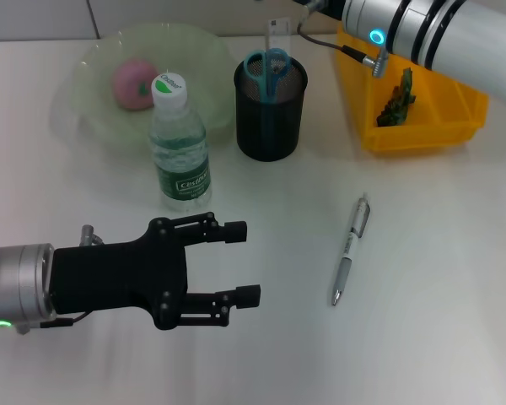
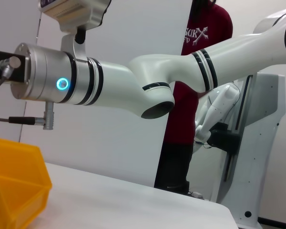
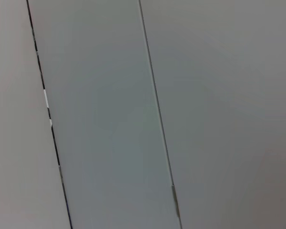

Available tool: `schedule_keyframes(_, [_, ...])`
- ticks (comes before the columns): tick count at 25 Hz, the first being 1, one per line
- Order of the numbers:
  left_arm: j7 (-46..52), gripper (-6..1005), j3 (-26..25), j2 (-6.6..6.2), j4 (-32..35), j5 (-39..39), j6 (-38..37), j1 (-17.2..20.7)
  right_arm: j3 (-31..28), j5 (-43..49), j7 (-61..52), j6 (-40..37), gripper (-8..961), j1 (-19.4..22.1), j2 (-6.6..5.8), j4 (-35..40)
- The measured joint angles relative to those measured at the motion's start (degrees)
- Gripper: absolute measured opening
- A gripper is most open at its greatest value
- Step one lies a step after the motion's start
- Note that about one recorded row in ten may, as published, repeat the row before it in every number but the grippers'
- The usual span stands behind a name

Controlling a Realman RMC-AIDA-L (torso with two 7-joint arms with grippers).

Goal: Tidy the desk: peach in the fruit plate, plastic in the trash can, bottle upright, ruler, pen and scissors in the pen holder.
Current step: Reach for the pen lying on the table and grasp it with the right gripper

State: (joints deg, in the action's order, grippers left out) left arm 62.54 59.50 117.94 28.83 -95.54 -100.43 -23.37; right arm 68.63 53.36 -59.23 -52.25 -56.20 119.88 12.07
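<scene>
Here the left gripper (image 1: 251, 263) hovers, jaws released; bottle (image 1: 179, 148) upright — label unreadable; right jaws unseen.

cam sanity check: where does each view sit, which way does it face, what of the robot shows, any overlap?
Head: on the robot's head, looking down at the desk; shows the pen, pen holder, the open left end effector and the right arm's wrist.
Left wrist: on the left arm, facing across the desk; shows the right arm and yellow bin.
Right wrist: on the right arm, facing a plain panelled surface; no robot parts.
Shared: head and left wrist both see the right arm and yellow bin.
</scene>
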Motion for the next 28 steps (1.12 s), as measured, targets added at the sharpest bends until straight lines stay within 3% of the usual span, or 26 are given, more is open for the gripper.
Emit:
schedule_keyframes(4, [0.0,803,-0.1,-0.05,0.4,0.0,-0.5,0.4,1.5,0.7,-3.5,-2.7,453,1.9,-0.34,2.1])
schedule_keyframes(7, [0.0,803,-0.4,-0.09,0.8,0.0,-0.9,0.8,6.1,6.5,-14.6,-3.1,453,7.2,-1.33,11.9])
schedule_keyframes(9, [0.1,803,-0.7,-0.31,1.0,-0.1,-1.2,1.0,7.5,15.0,-25.6,-2.8,453,11.6,-2.03,22.3])
schedule_keyframes(11, [0.3,803,-0.7,-0.50,1.0,-0.1,-1.2,1.1,7.2,29.1,-38.2,-4.7,517,16.3,-2.23,34.5])
schedule_keyframes(14, [0.5,804,-0.7,-0.60,1.1,-0.2,-1.2,1.2,3.5,56.3,-59.7,-14.7,590,21.3,-1.12,54.0])
schedule_keyframes(15, [0.5,804,-0.7,-0.60,1.1,-0.2,-1.2,1.2,3.5,56.3,-59.7,-14.7,611,21.3,-1.12,54.0])
schedule_keyframes(17, [0.5,804,-0.7,-0.61,1.1,-0.3,-1.1,1.2,1.0,67.1,-68.7,-23.1,652,21.3,-0.87,60.5])
schedule_keyframes(19, [0.7,804,-0.7,-0.61,1.1,-0.3,-1.1,1.1,-1.7,76.2,-76.2,-32.6,652,18.8,-0.97,64.3])
schedule_keyframes(20, [0.8,804,-0.7,-0.61,1.1,-0.3,-1.2,0.9,-1.7,76.2,-76.2,-32.6,652,18.8,-0.97,64.3])
schedule_keyframes(24, [1.5,804,-0.7,-0.64,1.4,-0.4,-1.2,0.6,-2.7,91.2,-86.8,-41.5,653,13.4,-1.23,64.7])
schedule_keyframes(28, [2.4,804,-0.7,-0.97,1.7,-0.4,-1.2,0.4,-2.3,96.2,-92.5,-41.9,653,11.7,-0.97,64.2])
